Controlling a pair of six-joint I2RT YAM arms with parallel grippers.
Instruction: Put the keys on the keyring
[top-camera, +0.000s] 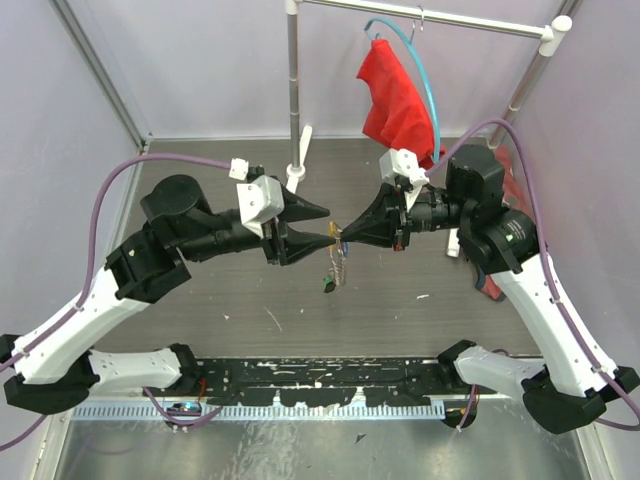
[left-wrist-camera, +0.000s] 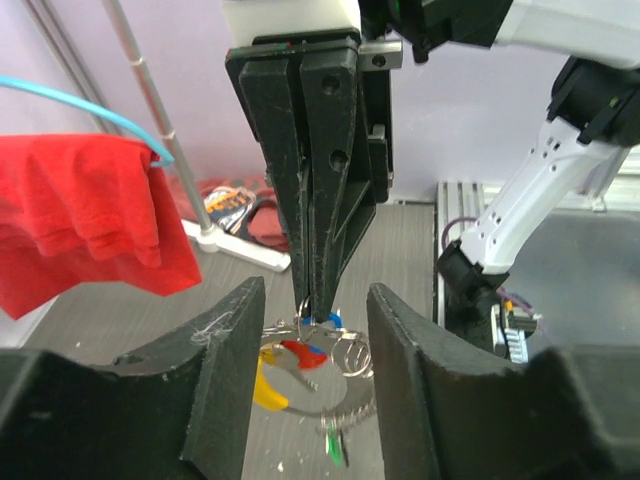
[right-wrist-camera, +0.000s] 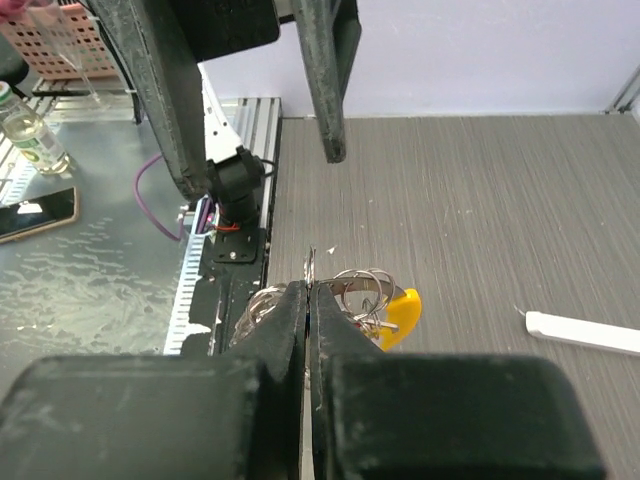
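Item: keyring (top-camera: 340, 256), bunched with keys (left-wrist-camera: 300, 352) (red, yellow, blue and green heads are seen); which keys are fully threaded cannot be told; the bundle appears to be held off the table, dangling toward 6 o'clock from the right gripper (top-camera: 346, 233).
Right gripper: clenched, the ring's thin edge pinched at the very tips; presented from 3 o'clock in the top view.
Left gripper (top-camera: 331, 224): released, jaws spread, presented from 9 o'clock, nearly tip to tip with the right; nothing is grasped.
Governing relation: in the left wrist view the bundle is framed between the left fingers (left-wrist-camera: 225, 370), touching neither; its long axis hangs 12 to 6, across their closing line; the left arm is judged placed for a take-over.
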